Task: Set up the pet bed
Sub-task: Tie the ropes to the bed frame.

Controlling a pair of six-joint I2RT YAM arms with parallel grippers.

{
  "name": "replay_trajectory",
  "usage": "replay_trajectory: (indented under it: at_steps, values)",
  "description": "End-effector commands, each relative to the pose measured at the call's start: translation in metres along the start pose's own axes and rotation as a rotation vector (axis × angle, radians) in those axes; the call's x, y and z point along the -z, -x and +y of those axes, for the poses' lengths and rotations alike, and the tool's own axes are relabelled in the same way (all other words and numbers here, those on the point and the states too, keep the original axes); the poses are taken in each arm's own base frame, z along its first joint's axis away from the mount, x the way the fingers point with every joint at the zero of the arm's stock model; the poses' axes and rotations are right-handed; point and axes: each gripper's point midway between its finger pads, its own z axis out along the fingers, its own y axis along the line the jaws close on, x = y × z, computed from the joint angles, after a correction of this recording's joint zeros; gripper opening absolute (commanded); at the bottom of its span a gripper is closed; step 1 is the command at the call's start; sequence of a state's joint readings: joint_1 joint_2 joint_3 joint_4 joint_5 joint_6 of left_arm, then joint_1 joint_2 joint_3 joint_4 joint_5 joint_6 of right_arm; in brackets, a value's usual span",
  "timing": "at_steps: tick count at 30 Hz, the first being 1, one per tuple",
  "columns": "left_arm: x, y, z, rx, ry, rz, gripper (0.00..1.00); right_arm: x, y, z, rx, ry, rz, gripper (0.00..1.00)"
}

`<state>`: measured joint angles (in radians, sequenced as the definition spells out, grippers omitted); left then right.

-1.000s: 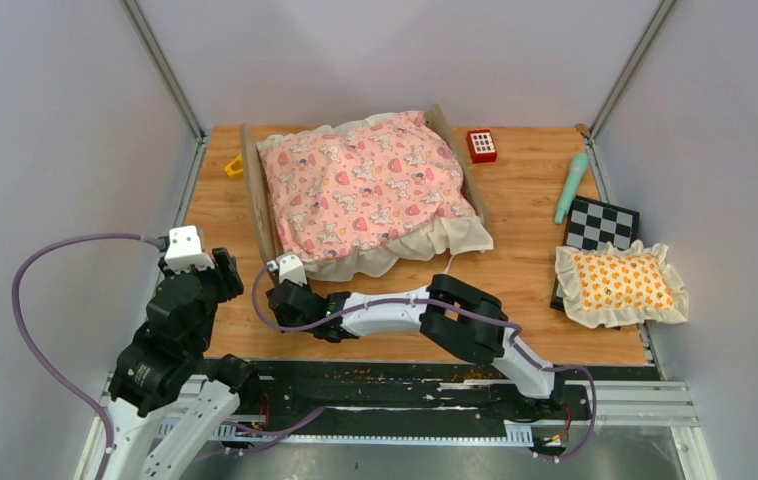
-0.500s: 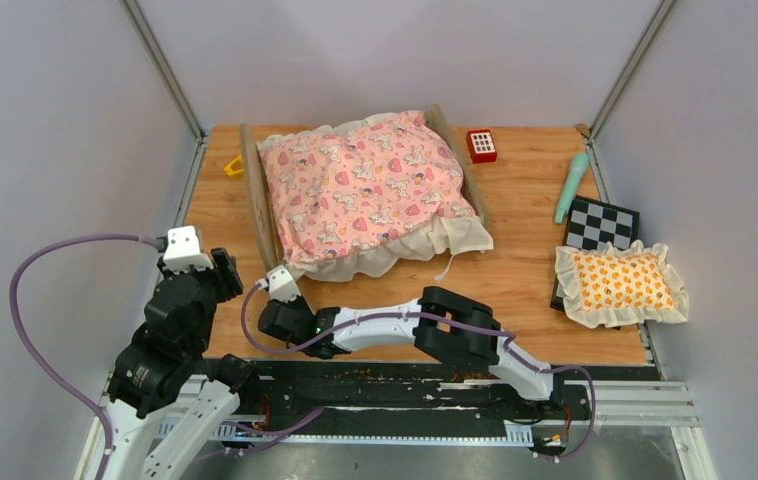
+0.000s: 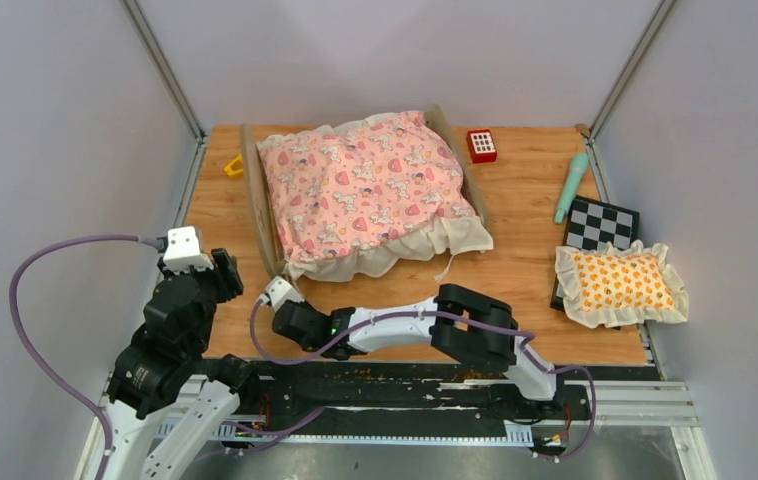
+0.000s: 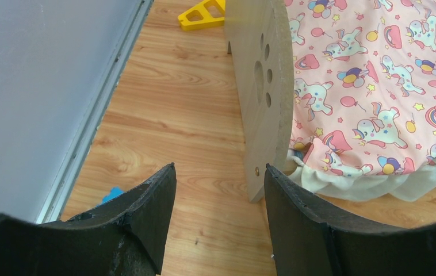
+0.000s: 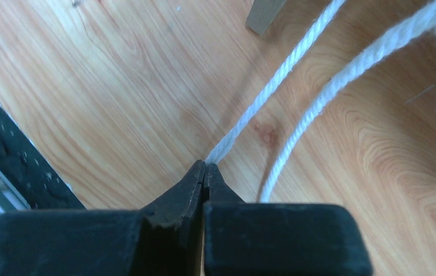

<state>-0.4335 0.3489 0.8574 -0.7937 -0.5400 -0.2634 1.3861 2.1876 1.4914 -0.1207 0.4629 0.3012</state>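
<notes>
The bed (image 3: 367, 190) sits at the back of the table (image 3: 525, 265), its pink quilt (image 4: 377, 86) spread over it and the frill spilling past the near end. The headboard (image 4: 264, 98) stands upright on the bed's left side. Just off the bed's near-left corner, the right gripper (image 5: 205, 169) is pinched together on a white cord (image 5: 273, 83). A second strand (image 5: 342, 75) runs beside it, and both seem to lead back towards the frill, though the view cuts them off. The left gripper (image 4: 218, 190) hovers left of that corner, fingers apart around nothing. A pillow (image 3: 620, 283) lies well right of the bed.
</notes>
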Motion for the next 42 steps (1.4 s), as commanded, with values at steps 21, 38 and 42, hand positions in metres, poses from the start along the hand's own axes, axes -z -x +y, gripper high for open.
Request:
replay_trajectory:
  at_steps: [21,38,42]
  values:
    - [0.003,0.006,-0.001,0.026,-0.011,-0.033,0.65,0.055,0.043,-0.04,0.269,0.461,0.149,0.0]
    - [0.002,0.005,-0.002,0.026,-0.013,-0.029,0.65,0.04,0.071,0.006,0.018,0.483,-0.016,0.36]
    - [0.001,0.004,-0.002,0.025,-0.016,-0.027,0.65,0.031,0.076,0.004,-0.027,0.446,-0.048,0.38]
